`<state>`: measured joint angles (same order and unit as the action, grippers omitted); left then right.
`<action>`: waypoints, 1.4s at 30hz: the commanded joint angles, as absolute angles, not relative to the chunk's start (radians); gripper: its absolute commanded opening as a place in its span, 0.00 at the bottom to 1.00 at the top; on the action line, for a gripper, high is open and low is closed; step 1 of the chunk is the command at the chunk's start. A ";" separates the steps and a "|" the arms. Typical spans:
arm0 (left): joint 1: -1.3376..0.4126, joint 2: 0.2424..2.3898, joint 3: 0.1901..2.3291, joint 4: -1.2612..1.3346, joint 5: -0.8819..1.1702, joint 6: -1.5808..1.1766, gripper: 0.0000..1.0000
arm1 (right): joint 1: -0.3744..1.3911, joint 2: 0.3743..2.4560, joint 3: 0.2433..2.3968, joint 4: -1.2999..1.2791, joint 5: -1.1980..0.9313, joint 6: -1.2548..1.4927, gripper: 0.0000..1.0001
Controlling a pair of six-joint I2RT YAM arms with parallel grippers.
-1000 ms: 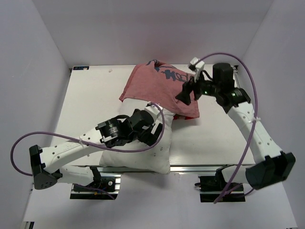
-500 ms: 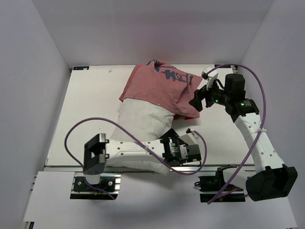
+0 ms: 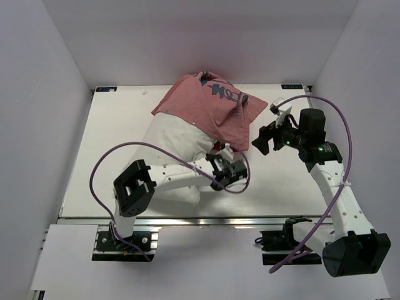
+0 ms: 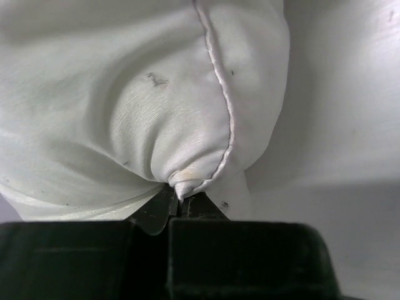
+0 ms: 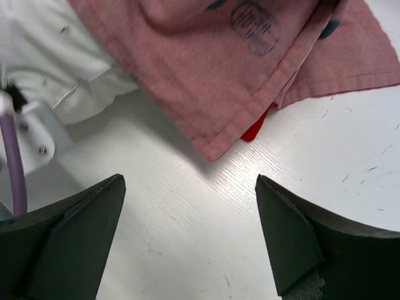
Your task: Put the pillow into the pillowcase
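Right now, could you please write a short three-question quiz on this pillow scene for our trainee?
1. Fill in: seen from the top camera, the pillowcase covers the pillow at its ___ end (near or far).
2. True or false: the left gripper is shut on a corner of the pillow.
3. Choose one: the right gripper is A) open, holding nothing; B) shut on the pillowcase; C) shut on the pillow.

Key: 1 far; 2 true; 3 A.
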<state>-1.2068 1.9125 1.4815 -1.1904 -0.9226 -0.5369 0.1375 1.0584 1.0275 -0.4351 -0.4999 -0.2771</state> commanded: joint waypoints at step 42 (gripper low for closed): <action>-0.417 1.755 2.318 -0.635 0.206 -0.776 0.00 | 0.453 1.752 1.182 0.386 0.132 0.198 0.89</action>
